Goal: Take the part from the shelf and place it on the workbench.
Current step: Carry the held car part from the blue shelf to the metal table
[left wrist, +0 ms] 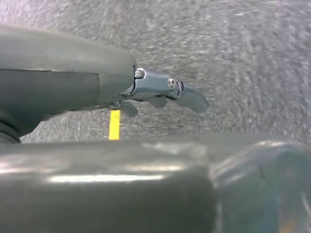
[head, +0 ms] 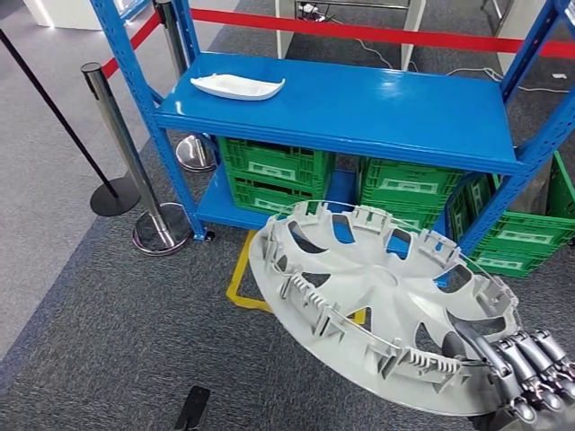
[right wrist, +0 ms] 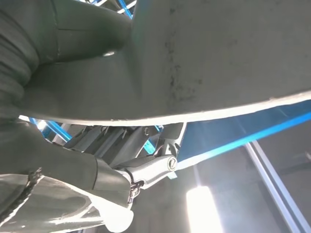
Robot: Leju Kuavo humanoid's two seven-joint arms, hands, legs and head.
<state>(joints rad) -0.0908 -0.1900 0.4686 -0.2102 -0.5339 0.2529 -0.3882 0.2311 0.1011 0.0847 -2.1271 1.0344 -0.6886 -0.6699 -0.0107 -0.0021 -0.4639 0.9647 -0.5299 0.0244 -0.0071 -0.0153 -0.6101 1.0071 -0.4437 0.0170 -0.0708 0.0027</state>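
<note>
Right hand (head: 526, 373) clamped on the near rim of the grey hubcap (head: 380, 301), held tilted in the air in front of the blue shelf (head: 339, 108), clear of its boards. Left hand (left wrist: 161, 92) hanging over grey carpet (left wrist: 238, 58), fingers loosely apart, holding nothing. White tray (head: 237, 86) lying on the top board, green crates (head: 278, 175) below.

Beyond the right hand (head: 526, 373), under the blue rack, green crates (head: 277, 172) stand in a row on the low board. Far off to the hand's left, chrome stanchion posts (head: 122, 144) stand on round bases on the grey carpet (head: 101, 314), a red belt (head: 380, 34) running behind. Yellow floor tape (head: 239, 278) lies left of the hand.
</note>
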